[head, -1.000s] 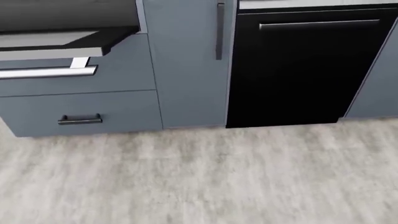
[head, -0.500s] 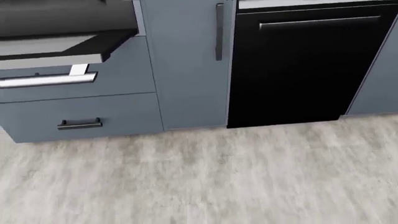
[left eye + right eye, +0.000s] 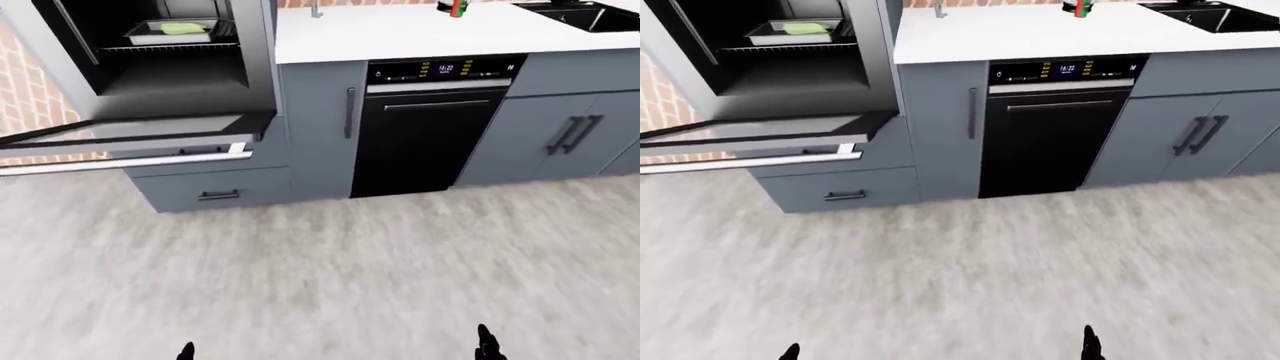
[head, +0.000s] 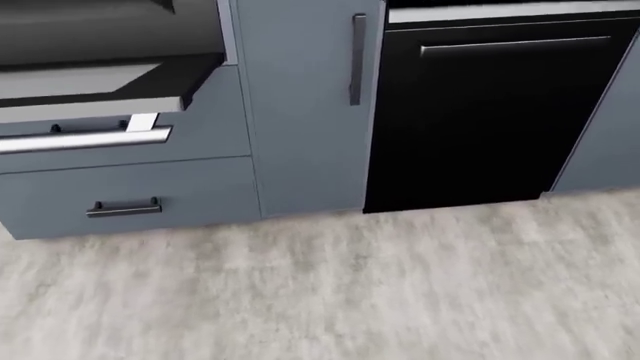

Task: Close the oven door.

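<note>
The oven door (image 3: 130,139) hangs flat, long axis left-right, upper left of the nearer left robot hand (image 3: 186,350); grip state unreadable.

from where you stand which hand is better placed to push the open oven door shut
Left, probably. The flat grey oven door with its silver bar handle hangs open at the left of the left-eye view, nearer the left hand than the right hand. Both hands are low and far from it.
</note>
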Robot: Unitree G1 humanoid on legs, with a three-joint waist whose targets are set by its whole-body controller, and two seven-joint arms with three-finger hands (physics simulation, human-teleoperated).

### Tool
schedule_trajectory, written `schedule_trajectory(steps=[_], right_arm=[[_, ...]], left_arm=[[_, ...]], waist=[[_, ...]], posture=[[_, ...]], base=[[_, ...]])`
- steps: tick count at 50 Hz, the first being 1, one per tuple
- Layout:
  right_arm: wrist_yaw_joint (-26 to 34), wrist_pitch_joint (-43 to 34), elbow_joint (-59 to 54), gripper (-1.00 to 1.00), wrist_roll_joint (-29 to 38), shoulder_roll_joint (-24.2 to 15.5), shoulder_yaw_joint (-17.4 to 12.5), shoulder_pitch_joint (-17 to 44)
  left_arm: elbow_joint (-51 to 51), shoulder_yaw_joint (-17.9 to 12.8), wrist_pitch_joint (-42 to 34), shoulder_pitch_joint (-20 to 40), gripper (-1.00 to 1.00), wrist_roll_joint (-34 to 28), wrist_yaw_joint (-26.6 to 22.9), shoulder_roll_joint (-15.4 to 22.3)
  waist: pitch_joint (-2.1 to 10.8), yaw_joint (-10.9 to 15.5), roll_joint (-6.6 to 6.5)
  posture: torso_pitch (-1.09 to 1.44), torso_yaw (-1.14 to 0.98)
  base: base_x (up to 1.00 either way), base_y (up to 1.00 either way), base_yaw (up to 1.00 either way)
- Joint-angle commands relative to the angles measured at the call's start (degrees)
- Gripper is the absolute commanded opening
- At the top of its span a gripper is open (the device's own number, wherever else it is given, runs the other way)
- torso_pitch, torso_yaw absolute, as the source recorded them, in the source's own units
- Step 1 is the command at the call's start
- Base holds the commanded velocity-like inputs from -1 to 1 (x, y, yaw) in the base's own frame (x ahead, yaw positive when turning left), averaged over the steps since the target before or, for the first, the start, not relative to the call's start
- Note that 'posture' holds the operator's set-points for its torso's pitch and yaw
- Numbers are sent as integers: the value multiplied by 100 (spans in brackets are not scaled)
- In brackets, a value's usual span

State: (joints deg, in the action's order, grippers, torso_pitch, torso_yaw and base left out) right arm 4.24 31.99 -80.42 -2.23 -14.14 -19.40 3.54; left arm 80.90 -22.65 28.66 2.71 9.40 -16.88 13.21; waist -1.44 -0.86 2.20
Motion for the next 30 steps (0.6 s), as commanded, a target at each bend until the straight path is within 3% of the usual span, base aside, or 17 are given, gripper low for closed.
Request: schedule_trajectory(steps=[1,3,5,7,8,10,16,19,22,23,24,26,30], right_arm=[[18,123,89,100,-4,-16,8,53],[18,119,89,100,-5,-20,15,57],[21,113,87,100,-4,-25,13,61],[31,110,87,100,-5,-25,8,63],[29,111,87,100,-3,-25,8,63],[31,106,87,100,-3,-25,8,63],[35,103,88,100,-5,-24,4,64],[18,105,87,100,8,-22,14,59],[5,105,88,100,14,-21,19,57],[1,103,88,100,19,-22,23,56],[7,101,88,100,17,-23,21,57],[12,96,87,100,20,-26,19,58],[7,95,87,100,21,-29,13,60]], left_arm=[[-130,-37,141,99,100,86,-5,103],[-129,-8,172,89,100,76,-9,92],[-131,5,190,65,100,88,2,94],[-132,47,208,38,100,94,40,93],[-133,58,209,35,100,99,47,95],[-133,75,205,30,100,118,60,97],[-133,118,187,23,100,155,72,114],[-133,127,176,28,100,173,69,120],[-132,120,165,27,100,197,63,129],[-131,124,168,23,100,195,66,127],[-130,125,166,20,100,196,65,126],[-130,128,171,15,100,190,68,131],[-129,126,182,12,100,182,75,136]], waist=[[20,12,-36],[3,21,-182],[12,24,-408],[120,59,-843],[75,88,-547],[30,105,-551],[-7,76,-241],[-16,63,-21],[29,37,334],[24,-16,57],[25,13,136],[56,-24,129],[13,9,-67]], posture=[[0,0],[0,0],[0,0],[0,0],[0,0],[0,0],[0,0],[0,0],[0,0],[0,0],[0,0],[0,0],[0,0]], base=[[0,24,0],[0,24,0],[0,24,0],[0,25,0],[0,23,0],[0,23,0],[0,24,0],[0,24,0],[0,24,0],[0,24,0],[0,23,0],[0,24,0],[0,24,0]])
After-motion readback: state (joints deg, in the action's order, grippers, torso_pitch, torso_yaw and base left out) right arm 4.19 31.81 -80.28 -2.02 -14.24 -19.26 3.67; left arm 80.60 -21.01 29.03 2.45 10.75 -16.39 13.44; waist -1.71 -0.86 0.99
